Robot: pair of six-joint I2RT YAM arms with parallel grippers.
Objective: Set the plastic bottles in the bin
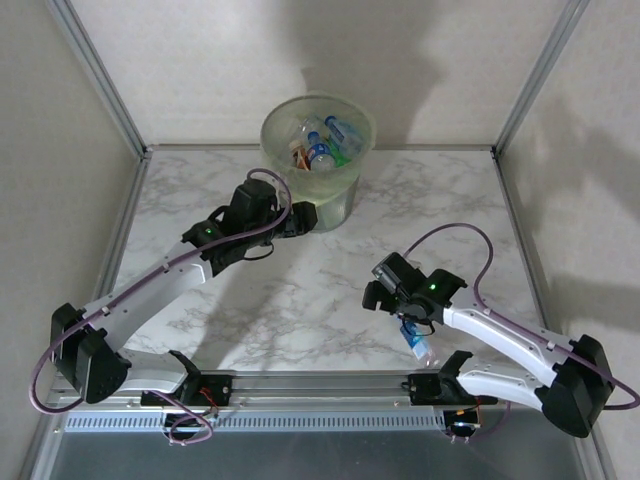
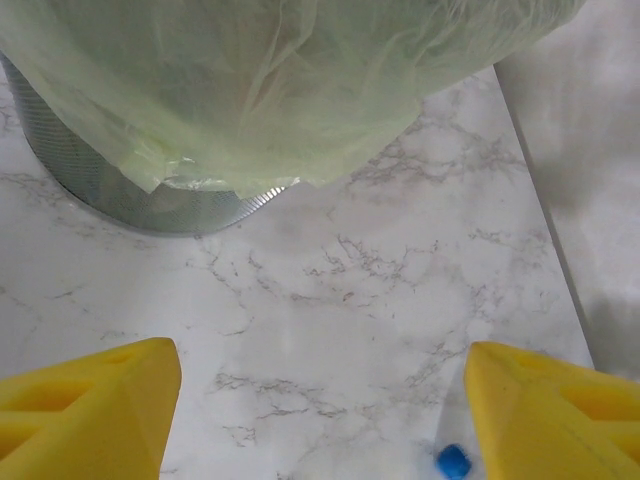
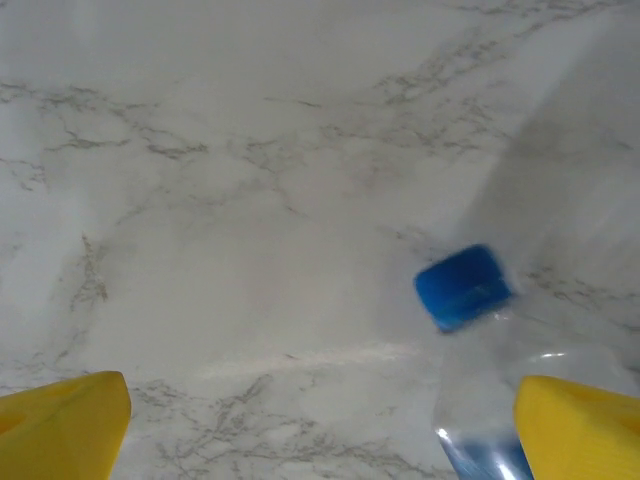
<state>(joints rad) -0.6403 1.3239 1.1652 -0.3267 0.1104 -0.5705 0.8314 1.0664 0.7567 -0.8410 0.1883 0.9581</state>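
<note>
Top cam high, near edge, looking down on table (image 1: 330,290); wrist cams close over same marble (left facing bin (image 2: 250,80)).

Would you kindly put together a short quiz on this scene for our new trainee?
1. True or false: the clear plastic bottle with the blue cap lies on the white marbled table, by the right pincer, not in the bin.
2. Which is nearer the round translucent pale-green plastic bin? A) the left pincer B) the right pincer
3. Fill in: the jaws of both pincers stand ____, with nothing gripped.

Key: 1 true; 2 A; 3 open.
</note>
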